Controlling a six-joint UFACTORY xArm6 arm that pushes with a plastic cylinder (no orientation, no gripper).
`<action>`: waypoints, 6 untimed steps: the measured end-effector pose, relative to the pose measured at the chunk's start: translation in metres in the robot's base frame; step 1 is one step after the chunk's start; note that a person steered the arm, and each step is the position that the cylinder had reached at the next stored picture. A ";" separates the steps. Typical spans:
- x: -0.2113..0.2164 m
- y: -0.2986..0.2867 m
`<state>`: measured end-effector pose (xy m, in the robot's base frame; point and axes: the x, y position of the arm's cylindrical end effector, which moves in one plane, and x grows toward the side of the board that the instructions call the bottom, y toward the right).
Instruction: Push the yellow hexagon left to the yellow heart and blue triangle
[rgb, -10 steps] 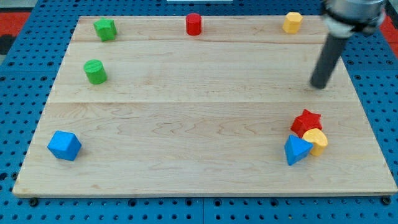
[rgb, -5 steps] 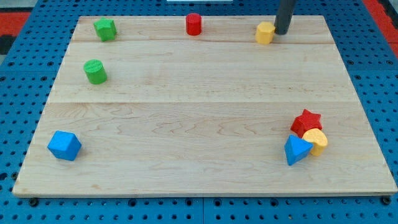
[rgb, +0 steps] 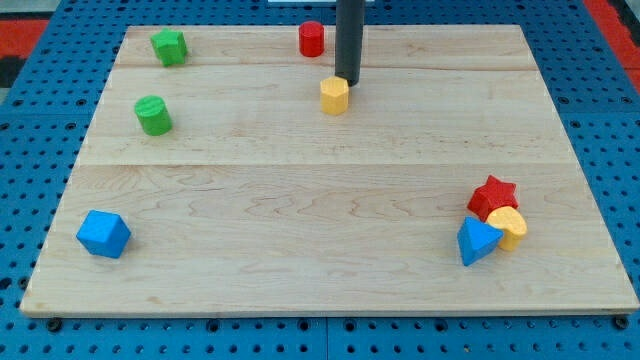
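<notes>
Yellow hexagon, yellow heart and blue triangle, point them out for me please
yellow hexagon (rgb: 334, 96), camera view, its top face
yellow heart (rgb: 509, 225), camera view, its top face
blue triangle (rgb: 477, 241), camera view, its front face

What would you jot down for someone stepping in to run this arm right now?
Tool: my tip sits just above and right of the yellow hexagon, touching or nearly so.
Positions: hexagon is upper middle of the board; yellow heart and blue triangle sit together at lower right, under the red star.
Done: hexagon moved left and down from the top-right corner.
Left: bring it to the left side of the heart and triangle.
</notes>
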<state>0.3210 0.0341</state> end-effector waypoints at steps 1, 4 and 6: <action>0.008 -0.010; 0.072 -0.011; 0.155 0.049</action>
<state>0.4759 0.0832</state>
